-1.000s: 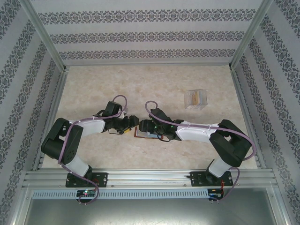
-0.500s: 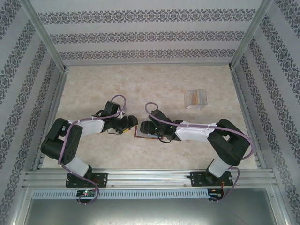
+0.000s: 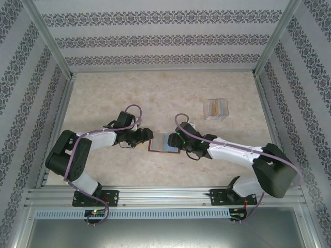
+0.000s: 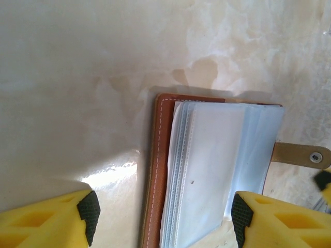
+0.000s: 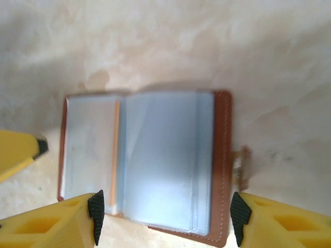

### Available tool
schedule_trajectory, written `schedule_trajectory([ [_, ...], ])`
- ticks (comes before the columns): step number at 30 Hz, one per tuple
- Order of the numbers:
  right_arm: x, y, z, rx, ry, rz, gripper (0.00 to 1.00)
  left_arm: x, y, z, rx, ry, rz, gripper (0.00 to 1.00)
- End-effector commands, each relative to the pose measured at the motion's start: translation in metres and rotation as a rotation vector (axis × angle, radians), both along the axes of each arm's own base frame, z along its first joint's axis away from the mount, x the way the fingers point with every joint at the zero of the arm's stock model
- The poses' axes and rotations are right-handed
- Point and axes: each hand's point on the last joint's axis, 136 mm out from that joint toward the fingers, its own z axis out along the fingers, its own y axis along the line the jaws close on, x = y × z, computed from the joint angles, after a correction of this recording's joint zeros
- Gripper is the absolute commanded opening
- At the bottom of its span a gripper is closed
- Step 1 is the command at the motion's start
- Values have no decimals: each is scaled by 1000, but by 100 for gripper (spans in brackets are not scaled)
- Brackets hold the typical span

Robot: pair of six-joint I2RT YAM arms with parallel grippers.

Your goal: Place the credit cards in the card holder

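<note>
Hovering low with the left gripper, jaws spread wide and holding nothing. From the left wrist, seeing one yellow finger over bare bench beside the brown spine of the card holder, the other over its strap side. From above, spotting the same gripper just off the holder's left edge.

Hovering likewise with the right gripper, jaws wide and empty, black-tipped fingers straddling the holder near its lower edge. From above, finding that gripper at the holder's right edge. Cannot tell whether any fingertip touches the leather.

Finding the card holder lying open and flat on the bench, roughly midway between left and right edges, closer to the near edge than the far one, between both grippers. Showing pale clear sleeves fanned over a reddish-brown cover with light stitching, plus a tan strap with a snap poking out on one side. Noting a thin orange line down between two sleeve pages; cannot tell whether card edge or trim. Cannot tell whether the sleeves hold any credit cards.

Farther out, toward the right edge and farther back, seeing a clear box well apart from the holder, something yellowish inside.
</note>
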Motion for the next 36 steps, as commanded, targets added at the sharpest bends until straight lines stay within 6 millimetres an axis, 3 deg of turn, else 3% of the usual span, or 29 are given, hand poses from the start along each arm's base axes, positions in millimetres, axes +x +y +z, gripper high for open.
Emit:
schedule_trajectory([
  [1,24,-25,34,-69,-89,-17,69,-2,12,-21,105,25,6,71],
  [4,56,-55,59,-105,-152,-24,70,-2,11,-20,102,25,3,72],
  [8,96,-120,82,-220,-171,-58,69,-2,12,-19,114,20,-7,73],
  [13,124,-201,87,-444,-110,-152,74,-2,16,-20,142,16,-10,75],
  [15,134,-220,82,-485,-94,-166,78,-2,17,-21,148,15,-9,77],
  [22,167,-240,45,-573,15,-96,84,0,23,-19,179,5,5,81],
  [26,183,-239,30,-573,48,-78,84,1,26,-17,202,-4,9,82],
  [32,186,-253,20,-652,85,-104,83,-1,29,-12,218,-13,6,82],
  [36,182,-256,15,-677,103,-93,76,-1,31,-11,228,-17,9,82],
])
